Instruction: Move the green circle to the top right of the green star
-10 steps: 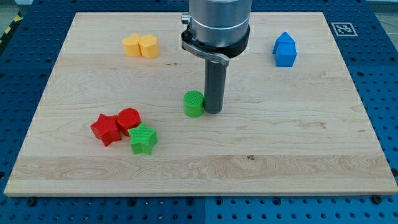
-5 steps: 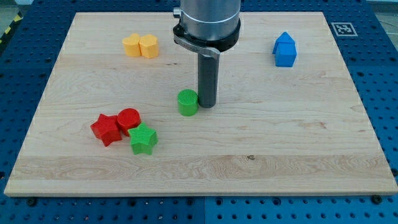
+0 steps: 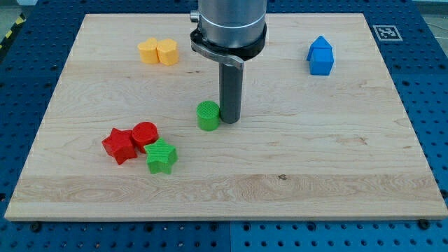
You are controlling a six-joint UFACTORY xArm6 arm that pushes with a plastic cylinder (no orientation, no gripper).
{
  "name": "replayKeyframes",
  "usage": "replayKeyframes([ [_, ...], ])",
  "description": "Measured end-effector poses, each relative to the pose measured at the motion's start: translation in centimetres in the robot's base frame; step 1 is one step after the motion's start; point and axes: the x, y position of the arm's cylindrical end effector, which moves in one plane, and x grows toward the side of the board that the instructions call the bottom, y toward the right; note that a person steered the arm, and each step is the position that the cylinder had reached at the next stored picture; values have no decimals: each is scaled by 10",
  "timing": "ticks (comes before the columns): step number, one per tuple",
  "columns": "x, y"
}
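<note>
One green circle (image 3: 208, 115) stands near the middle of the wooden board (image 3: 336, 161), touching or all but touching the left side of my tip (image 3: 229, 121); the tip is a single dark rod with no fingers to spread or press together, and it grips nothing; it simply stands upright against the circle's right flank; one green star (image 3: 161, 156) lies to the lower left of the tip, well apart from it, so the circle sits up and to the right of the star, with bare wood between them; two red blocks lie farther to the tip's lower left: one red circle (image 3: 145, 134) touching the star's upper left, and one red star (image 3: 119, 145) pressed against that circle's left side, the three forming a tight cluster; two yellow blocks (image 3: 158, 52), a heart and a many-sided one side by side, sit to the tip's upper left near the board's top edge; two blue blocks (image 3: 320, 56), a cube and a triangle touching it behind, sit to the tip's upper right, well apart from everything else.
</note>
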Motion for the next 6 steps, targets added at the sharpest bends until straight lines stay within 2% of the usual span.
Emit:
replayKeyframes([
  [1, -14, -6],
  [6, -10, -37],
])
